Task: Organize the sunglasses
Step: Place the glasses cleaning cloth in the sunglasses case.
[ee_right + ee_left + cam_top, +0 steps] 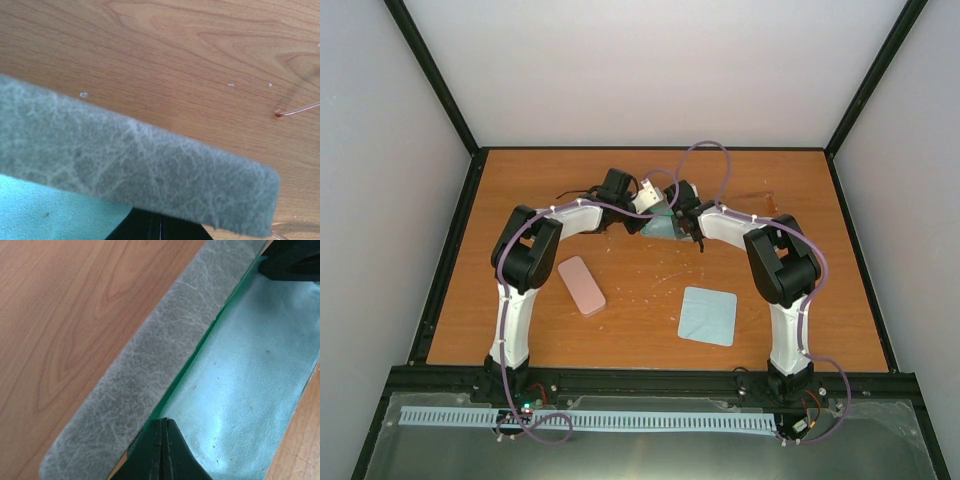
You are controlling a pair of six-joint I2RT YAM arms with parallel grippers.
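Closest to my right wrist lens, the grey case (150,165) runs as a wide mottled band across the view, its flap covering the tips of my right pincer (160,227). What shows of those two fingers lies pressed flat together with only a hairline seam. They seem clenched on the flap's edge, though the contact itself is hidden. My left pincer (163,427) is clenched too, its fingers meeting in a point right where the grey flap joins the pale blue-green lining (250,375). I cannot make out anything pinched between them. From above, both pincers meet over the opened case at the far middle of the table (640,320).

The black sunglasses (575,190) lie on the wood just to the left of my left pincer's wrist, at the far side, touching neither pincer. The reddish-brown sunglasses (300,109) lie to the right of my right pincer, apart from it and from the case. The right wrist view catches only two slender temples, their tips on the bare wood. Both pairs lie outside the case. Nearer my bases, a pink case (582,285) lies on the left and a pale blue cloth (708,315) on the right, well apart from each other.
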